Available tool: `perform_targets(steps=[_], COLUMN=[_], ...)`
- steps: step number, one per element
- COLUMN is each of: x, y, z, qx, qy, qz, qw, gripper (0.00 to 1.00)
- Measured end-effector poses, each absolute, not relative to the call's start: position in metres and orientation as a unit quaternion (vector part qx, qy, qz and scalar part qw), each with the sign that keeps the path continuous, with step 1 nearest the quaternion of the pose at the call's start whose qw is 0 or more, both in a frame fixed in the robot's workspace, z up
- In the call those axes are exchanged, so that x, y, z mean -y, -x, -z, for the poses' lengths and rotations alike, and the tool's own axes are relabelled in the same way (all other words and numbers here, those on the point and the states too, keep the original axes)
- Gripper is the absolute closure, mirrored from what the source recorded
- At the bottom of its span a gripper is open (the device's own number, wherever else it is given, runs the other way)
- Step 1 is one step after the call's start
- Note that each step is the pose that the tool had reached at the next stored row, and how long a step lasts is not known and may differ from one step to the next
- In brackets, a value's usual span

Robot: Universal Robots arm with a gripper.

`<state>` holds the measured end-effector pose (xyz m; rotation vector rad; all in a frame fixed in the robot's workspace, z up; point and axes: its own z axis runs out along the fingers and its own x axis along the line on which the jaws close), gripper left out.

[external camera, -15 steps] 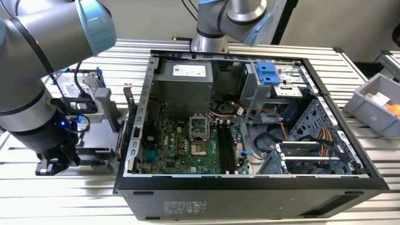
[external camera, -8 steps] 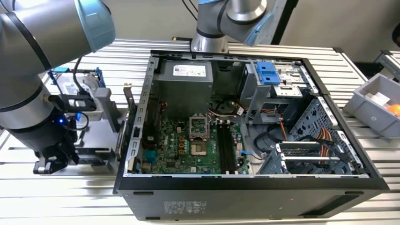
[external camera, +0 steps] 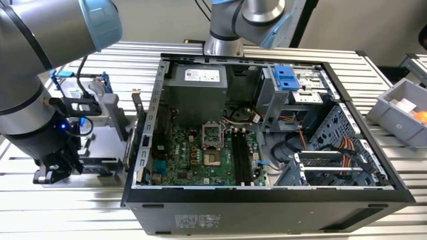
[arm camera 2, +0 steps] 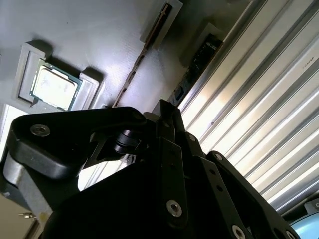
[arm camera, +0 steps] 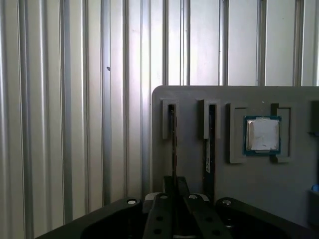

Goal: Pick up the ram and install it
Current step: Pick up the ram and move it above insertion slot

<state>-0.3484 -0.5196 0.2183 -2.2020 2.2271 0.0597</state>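
Observation:
The ram (arm camera: 173,139) is a thin stick standing on edge in a slot of the grey holder (arm camera: 189,99). In the second wrist view the ram (arm camera 2: 144,50) shows as a narrow strip running down toward the black fingers. My gripper (arm camera: 175,181) sits over the stick's near end, its fingers drawn close together on either side of it. In the exterior view the gripper (external camera: 59,167) hangs low over the holder, left of the open computer case (external camera: 267,200). The motherboard's black memory slots (external camera: 243,157) lie inside the case.
A second stick (arm camera: 211,144) stands in the neighbouring slot, and a square silver processor chip (arm camera: 262,134) lies beside it. A blue-handled drive frame (external camera: 80,82) stands behind the holder. A grey bin (external camera: 400,112) sits at the exterior view's right on the ribbed metal table (arm camera: 60,124).

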Motion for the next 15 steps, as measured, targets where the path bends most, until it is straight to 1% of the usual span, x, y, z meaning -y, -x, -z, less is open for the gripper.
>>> perform_targets(steps=[15], x=[0.52], y=[0.348], z=[-0.231], qx=[-0.711], qy=[0.703], qz=[-0.019], qw=[0.005], gripper=[1.0])
